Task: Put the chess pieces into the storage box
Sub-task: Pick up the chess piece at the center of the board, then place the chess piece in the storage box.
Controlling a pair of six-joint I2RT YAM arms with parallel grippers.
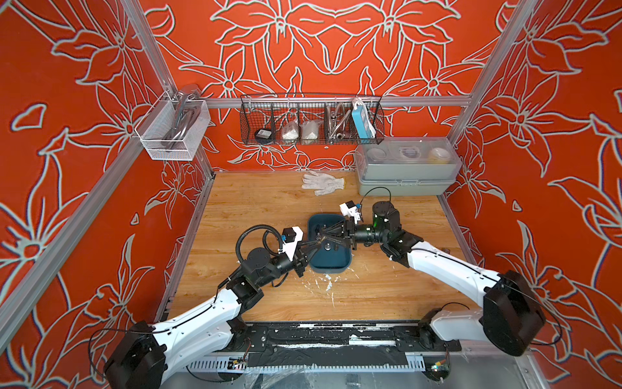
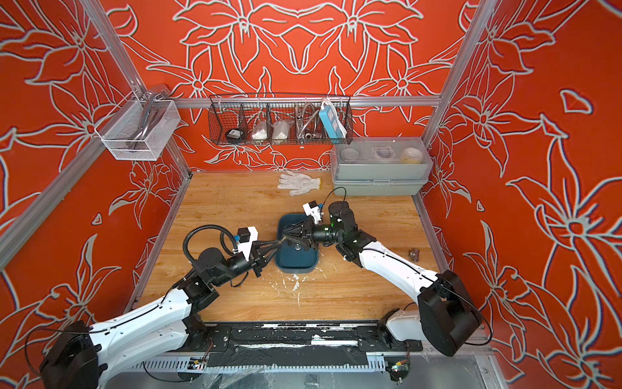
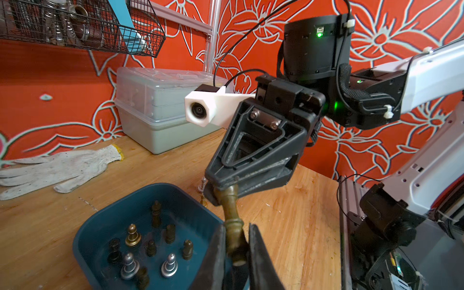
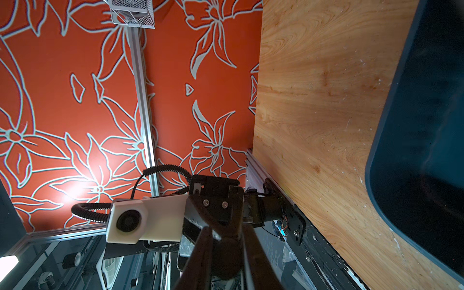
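While clamped together on one brass chess piece (image 3: 231,216) over the storage box (image 3: 95,226) — right claw (image 3: 227,187) at its head, left claw (image 3: 236,251) at its base — risked flinging it onto the desk (image 3: 288,226) if tugged apart before letting go.

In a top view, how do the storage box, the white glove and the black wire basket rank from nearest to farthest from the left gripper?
1. storage box: directly under the tips of the left gripper.
2. white glove: on the table, toward the back wall.
3. black wire basket: hung on the back wall.
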